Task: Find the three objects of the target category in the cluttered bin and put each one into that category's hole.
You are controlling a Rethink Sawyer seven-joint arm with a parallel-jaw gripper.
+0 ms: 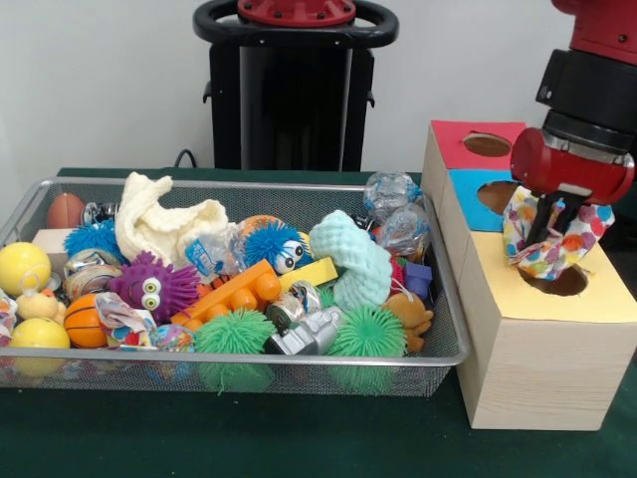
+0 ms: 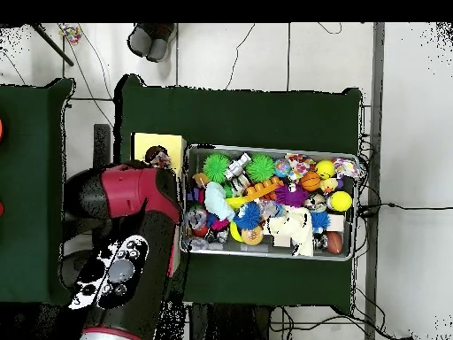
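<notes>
Polka-dot cloth (image 1: 553, 244) clamped in hand (image 1: 546, 237), hanging partly into yellow hole (image 1: 562, 282) of wooden box (image 1: 537, 339). Best lowered straight, centred over opening. Release only once fabric clears rim.

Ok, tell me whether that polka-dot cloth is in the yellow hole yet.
Partly in. The hand holds the polka-dot cloth bunched at the yellow hole, most of it above the rim.

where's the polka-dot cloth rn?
Front view, right side: the polka-dot cloth hangs from the hand over the yellow hole of the wooden box.
</notes>
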